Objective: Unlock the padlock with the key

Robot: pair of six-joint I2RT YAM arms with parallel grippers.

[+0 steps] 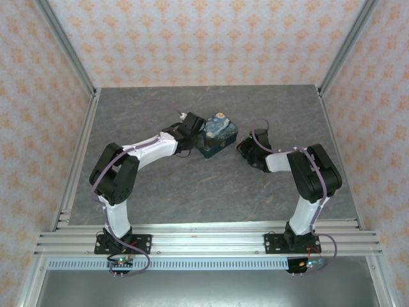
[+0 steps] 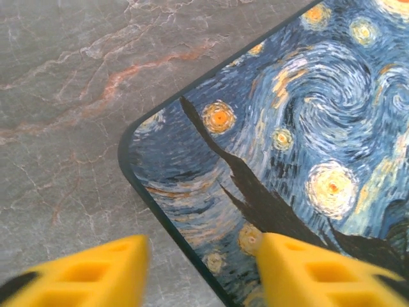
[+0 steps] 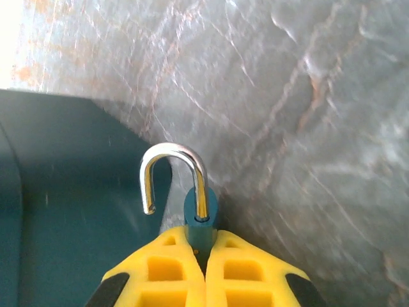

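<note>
Right end effector (image 3: 204,272) pinches padlock (image 3: 200,219), shackle looks sprung; left end effector (image 2: 201,249) spread over box (image 2: 307,128) corner, so keep right pinch firm, left clear.

I saw a grey, stone-patterned surface (image 1: 192,192), veined with pale lines and a few rusty streaks. One thing lay directly on it: a small box (image 1: 218,133), sitting a little beyond the middle and turned at an angle to the surface's edges. Its lid carried a swirling blue-and-yellow night-sky print, and its sides were teal. Through the left wrist camera I could see a rounded corner of that lid with bare surface beside it. The box sat flat, well apart from every edge.
</note>
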